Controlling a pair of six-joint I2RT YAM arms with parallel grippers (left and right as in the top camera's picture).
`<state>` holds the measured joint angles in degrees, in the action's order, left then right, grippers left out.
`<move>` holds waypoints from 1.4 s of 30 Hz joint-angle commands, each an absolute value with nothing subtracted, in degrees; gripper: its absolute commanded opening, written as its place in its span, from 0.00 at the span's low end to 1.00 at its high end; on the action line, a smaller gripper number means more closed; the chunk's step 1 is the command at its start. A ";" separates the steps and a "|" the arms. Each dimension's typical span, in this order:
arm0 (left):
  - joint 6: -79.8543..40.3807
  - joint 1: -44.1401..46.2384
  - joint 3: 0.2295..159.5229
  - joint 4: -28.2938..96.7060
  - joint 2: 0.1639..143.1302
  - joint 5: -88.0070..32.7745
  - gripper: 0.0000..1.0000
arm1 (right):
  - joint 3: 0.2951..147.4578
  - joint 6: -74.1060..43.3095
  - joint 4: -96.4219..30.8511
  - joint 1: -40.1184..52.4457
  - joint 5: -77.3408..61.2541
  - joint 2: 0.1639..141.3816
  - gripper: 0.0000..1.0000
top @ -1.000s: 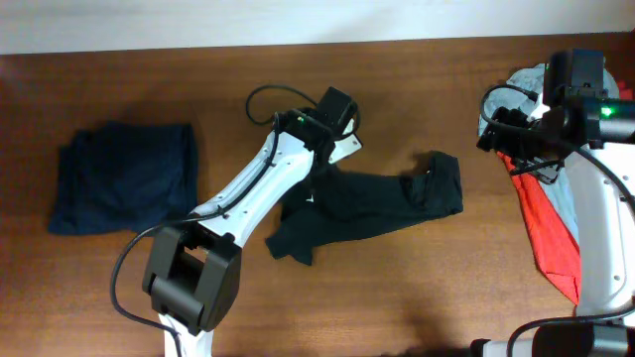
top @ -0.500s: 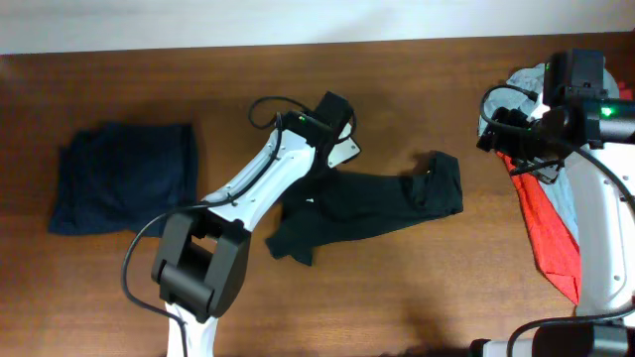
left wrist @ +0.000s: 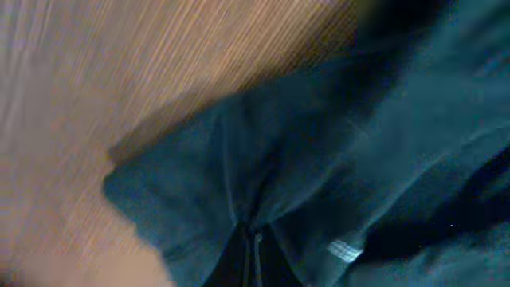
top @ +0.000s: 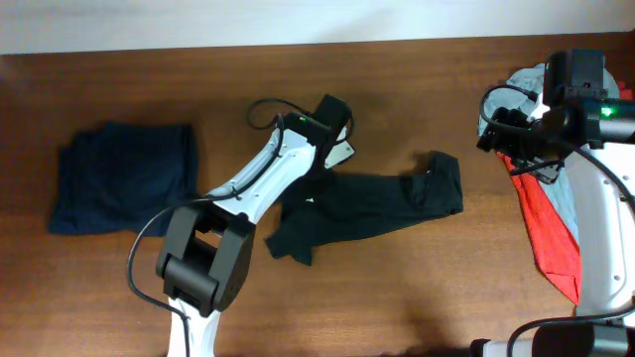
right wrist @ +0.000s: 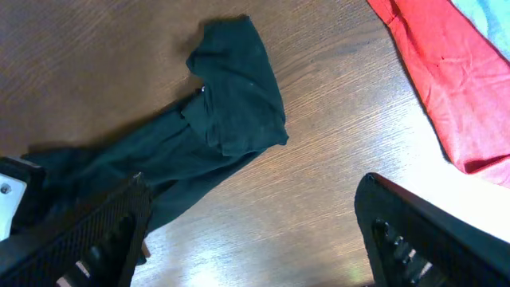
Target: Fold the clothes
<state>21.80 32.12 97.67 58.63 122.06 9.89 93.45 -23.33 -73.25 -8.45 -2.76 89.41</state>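
Observation:
The black T-shirt [top: 382, 203] lies crumpled in a long strip across the middle of the table. My left gripper [left wrist: 253, 257] is down at the shirt's left end, shut, with a fold of the dark cloth [left wrist: 319, 159] pinched between its fingers. From overhead the left arm [top: 288, 159] covers that end. My right gripper [right wrist: 255, 239] hangs open above bare wood at the far right, nothing between its fingers. The shirt's right end [right wrist: 235, 88] shows in the right wrist view, apart from that gripper.
A folded dark navy garment [top: 124, 177] lies at the left. A red shirt [top: 546, 233] and a light grey one [top: 526, 84] are heaped at the right edge under the right arm. The red cloth [right wrist: 446, 72] also shows from the right wrist.
My left gripper has closed on the T-shirt's left end, and its wrist has shifted slightly. The right arm and the garments have not moved.

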 commanded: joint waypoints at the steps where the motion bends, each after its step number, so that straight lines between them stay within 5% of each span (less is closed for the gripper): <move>1: 18.39 30.92 103.70 61.95 120.99 18.81 0.00 | 93.14 -22.70 -73.23 -8.69 -0.16 88.66 0.83; 14: 15.46 26.04 122.26 71.53 115.66 18.76 0.00 | 91.92 -8.14 -70.15 -6.74 -7.64 93.56 0.79; 19: 15.42 26.06 122.26 74.63 115.35 21.85 0.00 | 88.12 2.42 -65.63 -5.93 -26.28 99.04 0.78; 26: 14.76 26.20 122.26 74.63 115.37 20.75 0.00 | 84.27 -1.02 -52.95 0.36 -29.65 105.54 0.79; 40: 14.55 26.20 122.26 75.61 115.35 20.78 0.00 | 83.74 -17.26 -40.01 18.22 9.93 119.17 0.83; 42: 14.55 26.20 122.26 75.88 115.35 20.80 0.00 | 83.74 -18.94 -40.05 17.96 11.77 120.36 0.70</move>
<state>15.35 26.02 121.84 75.50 116.01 20.01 84.40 -12.43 -40.16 18.52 0.03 118.06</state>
